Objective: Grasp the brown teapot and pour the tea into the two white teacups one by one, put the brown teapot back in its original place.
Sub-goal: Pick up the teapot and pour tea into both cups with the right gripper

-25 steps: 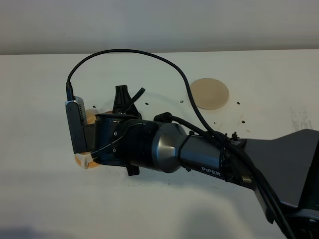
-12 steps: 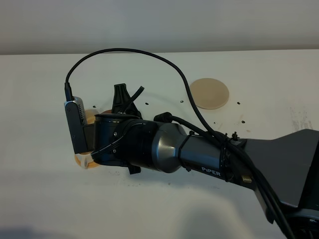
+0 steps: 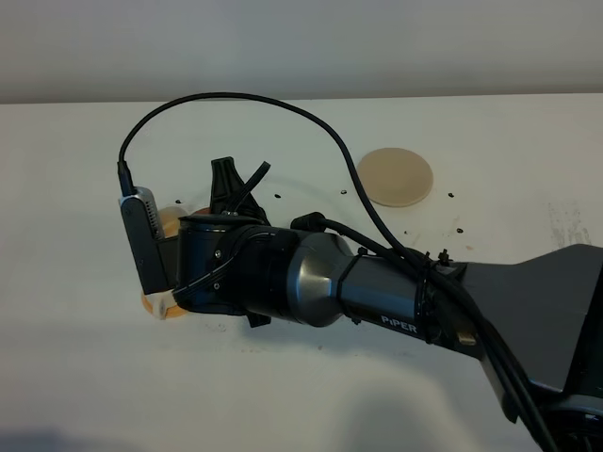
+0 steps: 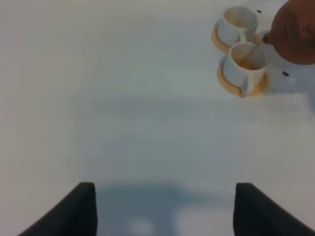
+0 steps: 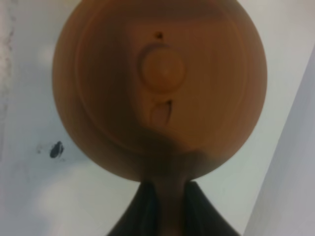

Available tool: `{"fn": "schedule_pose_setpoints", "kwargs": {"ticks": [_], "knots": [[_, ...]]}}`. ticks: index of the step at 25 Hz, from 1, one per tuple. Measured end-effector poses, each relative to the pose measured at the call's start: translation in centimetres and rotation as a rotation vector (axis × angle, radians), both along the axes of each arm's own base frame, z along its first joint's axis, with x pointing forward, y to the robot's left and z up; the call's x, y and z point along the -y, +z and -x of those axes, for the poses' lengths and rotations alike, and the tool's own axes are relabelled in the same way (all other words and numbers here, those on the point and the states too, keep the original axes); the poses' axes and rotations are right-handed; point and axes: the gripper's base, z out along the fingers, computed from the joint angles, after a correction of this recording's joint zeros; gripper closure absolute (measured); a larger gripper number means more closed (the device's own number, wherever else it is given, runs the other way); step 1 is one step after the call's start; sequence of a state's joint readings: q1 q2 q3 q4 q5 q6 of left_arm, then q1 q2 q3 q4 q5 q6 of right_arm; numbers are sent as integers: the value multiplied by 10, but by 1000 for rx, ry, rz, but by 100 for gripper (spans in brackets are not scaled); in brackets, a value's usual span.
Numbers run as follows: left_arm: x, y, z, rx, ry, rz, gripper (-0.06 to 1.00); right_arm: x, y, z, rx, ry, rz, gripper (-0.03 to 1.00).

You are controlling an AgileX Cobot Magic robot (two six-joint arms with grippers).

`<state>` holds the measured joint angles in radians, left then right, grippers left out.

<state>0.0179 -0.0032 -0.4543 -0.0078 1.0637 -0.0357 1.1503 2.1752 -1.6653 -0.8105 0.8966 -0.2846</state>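
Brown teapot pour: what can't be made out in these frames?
- Left wrist: brown teapot cut off by frame edge; handle unseen. Fill level of the teacup not under the spout is too small to tell.
- Right wrist: blurred close-up; teapot body hides spout and teacups.
- Exterior high: right arm covers teapot and both teacups.

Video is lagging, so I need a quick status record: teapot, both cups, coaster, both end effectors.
brown teapot: tilted, spout over a cup
right end effector: shut on the teapot handle
cup being filled: white teacup under the spout, tea inside
other teacup: beside it, fill unclear
beige coaster: nothing on it
left end effector: open, holding nothing
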Motion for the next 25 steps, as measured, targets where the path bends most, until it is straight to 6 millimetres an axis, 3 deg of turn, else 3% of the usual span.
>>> {"fn": "schedule_pose_setpoints", "kwargs": {"ticks": [25], "knots": [[0, 0, 0, 0, 0, 0, 38, 0, 1, -2, 28, 35, 32, 87]]}}
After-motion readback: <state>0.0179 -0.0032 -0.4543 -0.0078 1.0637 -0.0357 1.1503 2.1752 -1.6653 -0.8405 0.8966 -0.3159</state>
